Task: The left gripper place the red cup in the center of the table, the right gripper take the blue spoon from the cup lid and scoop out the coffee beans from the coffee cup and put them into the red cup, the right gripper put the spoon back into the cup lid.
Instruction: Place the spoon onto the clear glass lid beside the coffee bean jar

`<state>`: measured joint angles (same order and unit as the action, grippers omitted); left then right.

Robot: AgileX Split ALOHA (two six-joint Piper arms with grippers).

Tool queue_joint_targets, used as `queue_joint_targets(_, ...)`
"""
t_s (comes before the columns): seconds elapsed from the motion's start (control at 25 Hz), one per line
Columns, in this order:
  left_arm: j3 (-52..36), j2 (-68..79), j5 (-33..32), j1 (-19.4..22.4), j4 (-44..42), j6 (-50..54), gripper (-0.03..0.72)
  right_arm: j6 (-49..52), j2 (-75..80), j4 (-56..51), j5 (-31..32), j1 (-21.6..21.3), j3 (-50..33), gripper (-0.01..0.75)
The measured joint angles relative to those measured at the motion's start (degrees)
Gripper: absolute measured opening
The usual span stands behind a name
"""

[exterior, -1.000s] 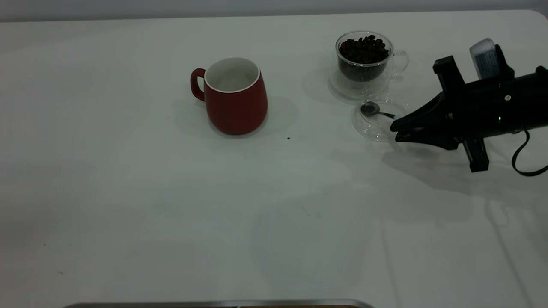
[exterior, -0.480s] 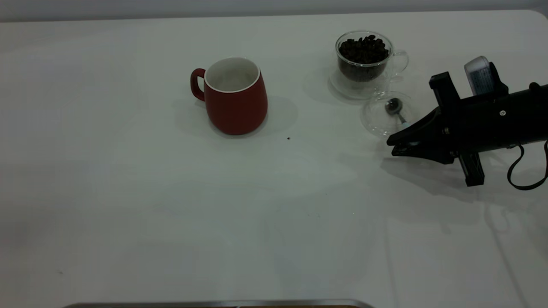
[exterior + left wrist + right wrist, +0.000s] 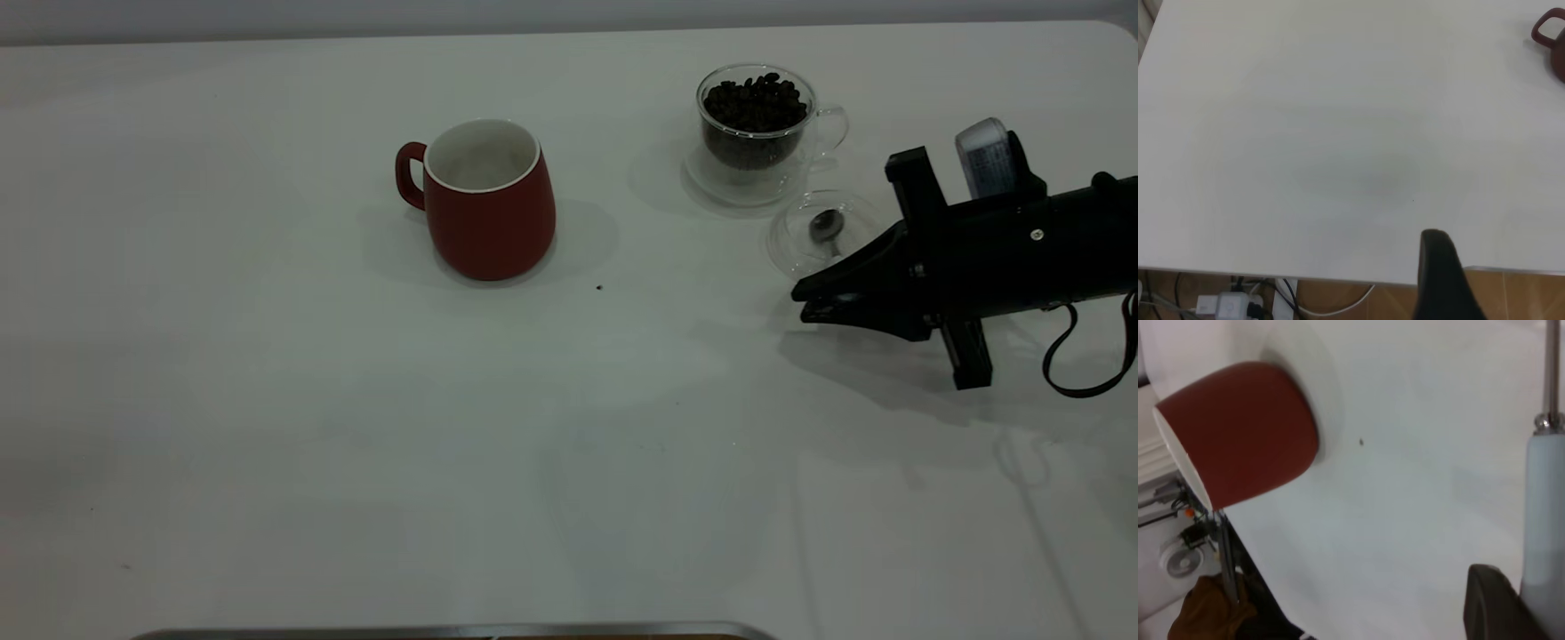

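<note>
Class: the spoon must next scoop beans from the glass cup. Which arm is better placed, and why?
Right. The right gripper is at the spoon in the lid, beside the glass cup; the left arm is absent from the exterior view.

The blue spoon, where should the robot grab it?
Grab the blue spoon by its pale handle, best from the right gripper's side. Its metal bowl lies inside the cup lid, and the handle sticks out over the rim toward that gripper.
</note>
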<state>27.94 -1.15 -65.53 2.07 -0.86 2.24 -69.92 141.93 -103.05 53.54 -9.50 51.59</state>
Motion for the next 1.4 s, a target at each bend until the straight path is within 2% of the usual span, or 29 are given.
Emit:
queue_joint_targets(0.12,0.0,0.0,0.1,0.0,0.0,0.0,0.500,0.0,0.1,0.0,0.9,0.4,0.0,0.130)
queue_joint_targets(0.44,0.0,0.0,0.0,0.0,0.0,0.1,0.500,0.0,0.1,0.0,1.3,0.4,0.0,0.253)
queue_joint_targets(1.16,0.0,0.0,0.0,0.0,0.0,0.2,0.500,0.1,0.1,0.0,1.1,0.4,0.0,0.263)
queue_joint_targets(1.4,0.0,0.0,0.0,0.0,0.0,0.2,0.500,0.1,0.1,0.0,0.3,0.4,0.0,0.295)
